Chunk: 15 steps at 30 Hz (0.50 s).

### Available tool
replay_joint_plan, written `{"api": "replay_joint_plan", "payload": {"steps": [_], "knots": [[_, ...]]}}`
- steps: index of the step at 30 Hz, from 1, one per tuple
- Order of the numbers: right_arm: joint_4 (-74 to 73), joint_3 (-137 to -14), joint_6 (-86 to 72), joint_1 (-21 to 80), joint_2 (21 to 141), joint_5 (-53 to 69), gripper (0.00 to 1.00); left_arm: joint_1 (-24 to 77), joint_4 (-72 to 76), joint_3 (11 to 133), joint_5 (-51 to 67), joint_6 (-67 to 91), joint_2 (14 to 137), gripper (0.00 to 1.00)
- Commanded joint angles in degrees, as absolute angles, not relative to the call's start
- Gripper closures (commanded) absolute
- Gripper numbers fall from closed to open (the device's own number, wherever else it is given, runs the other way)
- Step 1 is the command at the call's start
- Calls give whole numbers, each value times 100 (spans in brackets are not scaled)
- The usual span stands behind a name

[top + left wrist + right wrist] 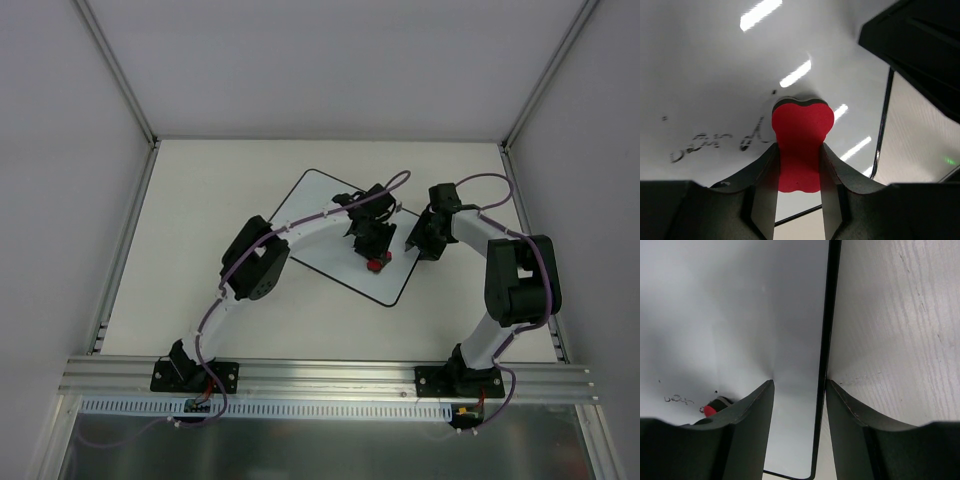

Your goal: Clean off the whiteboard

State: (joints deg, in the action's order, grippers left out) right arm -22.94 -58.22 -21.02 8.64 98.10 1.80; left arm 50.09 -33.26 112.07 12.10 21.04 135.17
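On the left, the table (pixel 190 220) offers open room between the side wall (pixel 60 150) and the whiteboard (pixel 322 198). The board lies flat near the middle of the table, a little right of centre and turned cornerwise. It is white and glossy, with a thin black border and rounded corners. Its far-left and near corners have free table around them.

The left wrist view shows a faint dark scrawl of handwriting (pixel 715 142) on the board, just left of the red eraser (pixel 802 120). The left pincer (pixel 799 147) is clamped on the eraser's narrow waist, and the eraser's lobed end is against the board surface, close to the board's right edge.

Further right, the right pincer (pixel 799 382) has its fingers apart, straddling that black edge. One finger is over the board and the other over the table. This arm stands close beside the left pincer, crowding the board's right corner.
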Motion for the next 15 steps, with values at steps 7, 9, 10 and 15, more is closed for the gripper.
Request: {"api": "replay_joint_plan", "payload": {"steps": [7,9,10,15], "knots": [[-2180,-5801,-2241,914,9923,413,50,3560,-3893,10240,221,2496,13359,99],[-2180,-5792,-2233,905,9923,404,50,3437,-3885,10257,150,2461,13385,99],[-2180,-5792,-2232,905,9923,404,50,3437,-3902,10318,80,2391,13394,99],[-2180,-5792,-2206,914,9914,422,50,3875,-3920,10564,35,2277,13631,99]]}}
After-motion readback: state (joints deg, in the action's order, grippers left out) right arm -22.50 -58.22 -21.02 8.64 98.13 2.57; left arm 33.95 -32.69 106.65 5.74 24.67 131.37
